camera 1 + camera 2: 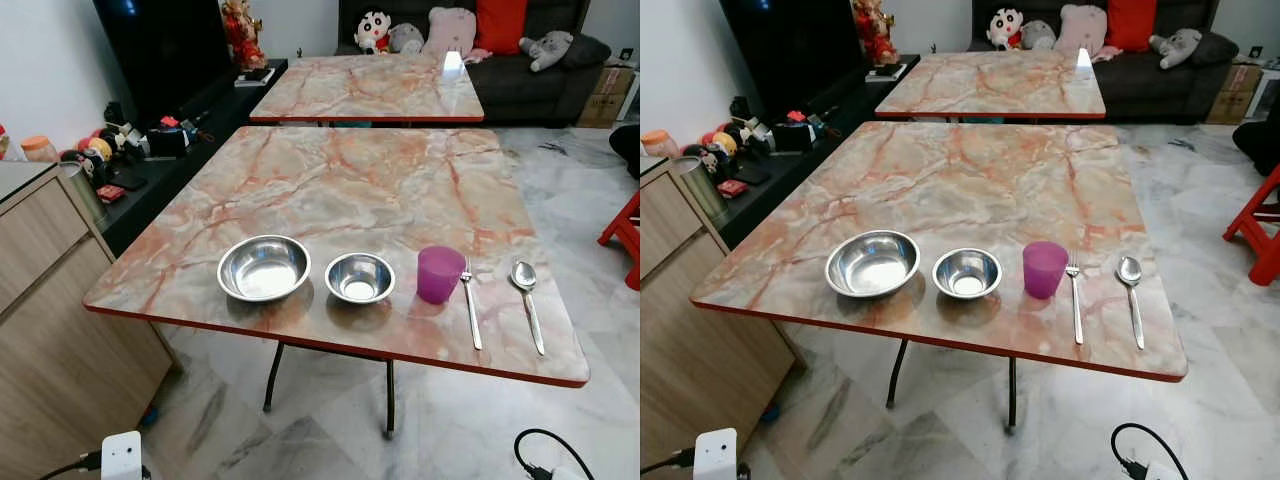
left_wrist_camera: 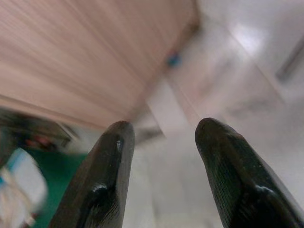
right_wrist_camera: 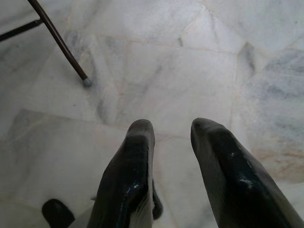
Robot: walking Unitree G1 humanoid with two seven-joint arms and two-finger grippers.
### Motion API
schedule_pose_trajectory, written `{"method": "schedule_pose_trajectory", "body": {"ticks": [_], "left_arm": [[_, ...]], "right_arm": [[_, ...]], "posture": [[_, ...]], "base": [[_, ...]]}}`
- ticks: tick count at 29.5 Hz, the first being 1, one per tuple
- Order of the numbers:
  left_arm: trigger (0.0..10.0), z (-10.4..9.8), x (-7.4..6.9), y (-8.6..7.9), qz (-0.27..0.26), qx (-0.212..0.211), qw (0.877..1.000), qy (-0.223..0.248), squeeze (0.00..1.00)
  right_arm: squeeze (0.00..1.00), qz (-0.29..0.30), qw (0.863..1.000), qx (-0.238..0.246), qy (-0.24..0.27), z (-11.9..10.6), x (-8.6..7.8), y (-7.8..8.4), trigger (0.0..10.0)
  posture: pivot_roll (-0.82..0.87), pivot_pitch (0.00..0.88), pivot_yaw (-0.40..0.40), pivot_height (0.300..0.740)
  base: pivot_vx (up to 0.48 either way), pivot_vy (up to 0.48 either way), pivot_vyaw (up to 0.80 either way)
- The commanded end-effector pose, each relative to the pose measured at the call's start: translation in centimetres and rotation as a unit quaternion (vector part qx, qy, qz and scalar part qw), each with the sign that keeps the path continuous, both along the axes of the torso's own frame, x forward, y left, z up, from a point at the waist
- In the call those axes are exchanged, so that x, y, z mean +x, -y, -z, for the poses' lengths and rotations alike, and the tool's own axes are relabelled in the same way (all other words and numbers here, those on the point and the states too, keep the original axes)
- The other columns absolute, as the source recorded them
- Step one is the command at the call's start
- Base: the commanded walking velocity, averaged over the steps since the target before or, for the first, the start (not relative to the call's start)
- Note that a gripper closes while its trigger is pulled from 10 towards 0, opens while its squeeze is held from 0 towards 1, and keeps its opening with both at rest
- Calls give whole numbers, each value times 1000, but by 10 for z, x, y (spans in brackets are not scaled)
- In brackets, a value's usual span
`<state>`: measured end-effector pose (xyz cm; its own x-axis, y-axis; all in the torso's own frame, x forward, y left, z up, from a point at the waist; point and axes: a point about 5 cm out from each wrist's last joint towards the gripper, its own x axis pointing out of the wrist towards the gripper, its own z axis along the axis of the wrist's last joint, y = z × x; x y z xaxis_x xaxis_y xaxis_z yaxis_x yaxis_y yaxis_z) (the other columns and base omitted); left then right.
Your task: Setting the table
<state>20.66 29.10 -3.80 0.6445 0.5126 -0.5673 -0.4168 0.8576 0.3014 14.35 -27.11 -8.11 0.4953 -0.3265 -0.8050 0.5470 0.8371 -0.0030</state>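
The purple plastic cup (image 1: 440,273), just beside the fork (image 1: 471,306), looks light and stiff; grip its sides. Both end effectors (image 2: 164,142) (image 3: 171,137) hang spread, empty.

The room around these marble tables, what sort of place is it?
Most likely a home living room: a dark sofa with soft toys, a black TV unit, and a marble-topped table set for a meal.

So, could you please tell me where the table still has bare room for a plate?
The table is bare behind the row, up to its far edge. Some room lies left of the large bowl. The near edge is crowded: small bowl, purple cup, fork, spoon.
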Motion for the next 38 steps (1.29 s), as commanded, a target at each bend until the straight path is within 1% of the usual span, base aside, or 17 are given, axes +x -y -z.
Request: {"method": "schedule_pose_trajectory", "body": {"ticks": [1,7,8,15,17,19,20,23,24,28,29,30,32,33,35,36,38], "left_arm": [[10000,-31,22,-28,-21,37,998,55,0],[10000,-51,34,-41,-50,91,991,87,0],[10000,-64,44,-45,-57,98,987,118,0],[10000,-90,69,-44,-32,81,979,186,0],[10000,-106,87,-37,5,30,972,234,0],[10000,-109,90,-36,11,19,970,244,0],[10000,-118,101,-31,22,-38,960,276,0],[10000,-127,111,-25,36,-104,945,309,0],[10000,-133,120,-17,67,-141,933,324,0],[10000,-139,127,-8,99,-167,923,332,0],[10000,-143,131,-3,116,-169,919,337,443],[10000,-147,135,4,135,-180,911,345,1000],[10000,-151,140,10,149,-184,907,349,1000],[10000,-156,147,23,177,-197,899,350,1000],[10000,-159,152,34,206,-207,891,348,1000],[10000,-159,152,34,206,-207,891,348,1000],[10000,-165,157,50,255,-233,872,346,1000]], "right_arm": [[0,-1,1000,1,-1,0,1,-1,10000],[0,0,1000,0,0,0,1,-1,10000],[0,0,1000,0,0,0,1,0,10000],[0,0,1000,0,-1,0,0,0,10000],[0,0,1000,-1,-1,0,0,0,10000],[0,0,1000,-1,-2,0,0,0,10000],[0,0,1000,-1,-2,0,0,0,10000],[0,-1,1000,-1,-3,0,-1,0,10000],[0,-1,1000,-1,-3,0,-1,0,10000],[0,-1,1000,-1,-4,0,-1,0,10000],[0,-1,1000,-1,-4,0,-1,0,10000],[0,-1,1000,-1,-4,0,-1,0,10000],[0,-1,1000,-1,-4,1,-2,0,10000],[0,0,1000,-2,-5,1,-2,0,10000],[0,2,1000,-2,-5,1,-2,0,10000],[0,2,1000,-2,-5,1,-2,0,10000],[0,2,1000,-2,-5,1,-2,0,10000]], "posture": [[16,35,64,740],[16,35,64,740],[15,35,62,740],[12,37,62,740],[15,41,60,740],[15,41,60,740],[17,44,60,740],[16,44,60,740],[16,45,61,740],[17,47,61,740],[16,47,62,740],[15,48,63,740],[14,47,63,740],[12,47,66,740],[9,45,68,740],[9,45,68,740],[6,40,71,740]], "base": [[0,0,0],[0,0,0],[0,0,0],[0,0,0],[0,0,0],[0,0,0],[0,0,0],[0,0,0],[0,0,0],[0,0,0],[0,0,0],[0,0,0],[0,0,0],[0,0,0],[0,0,0],[0,0,0],[0,0,0]]}}
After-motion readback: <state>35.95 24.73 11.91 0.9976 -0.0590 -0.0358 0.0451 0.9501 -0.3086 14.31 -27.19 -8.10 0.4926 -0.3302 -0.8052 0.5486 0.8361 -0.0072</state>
